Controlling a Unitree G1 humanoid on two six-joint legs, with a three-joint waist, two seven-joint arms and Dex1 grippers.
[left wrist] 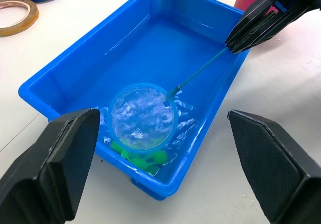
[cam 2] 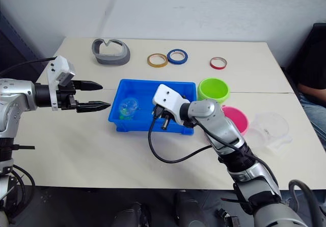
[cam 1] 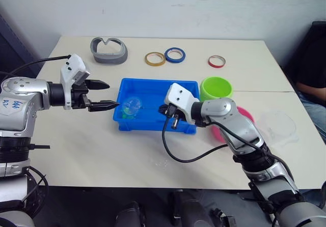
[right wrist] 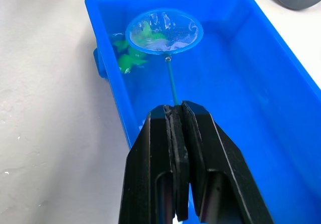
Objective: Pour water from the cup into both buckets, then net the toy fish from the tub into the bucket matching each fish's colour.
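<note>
The right gripper [right wrist: 176, 114] has its jaws pressed together on the thin handle of the net [right wrist: 163, 30], pinching it near the end so the hoop reaches across the tub [cam 1: 153, 92]. The hoop sits low at the tub's left end, just over a cluster of green toy fish [right wrist: 129, 58], apparently angled to scoop them. The left gripper [cam 1: 102, 95] hangs just outside that same end of the tub with its jaws spread and holding nothing, probably standing by. Beyond the tub's right end stand the green bucket [cam 1: 216, 88] and the pink bucket [cam 2: 236, 119], close enough for a short carry. The clear cup [cam 2: 271, 126] rests on the surface right of the pink one, set aside.
</note>
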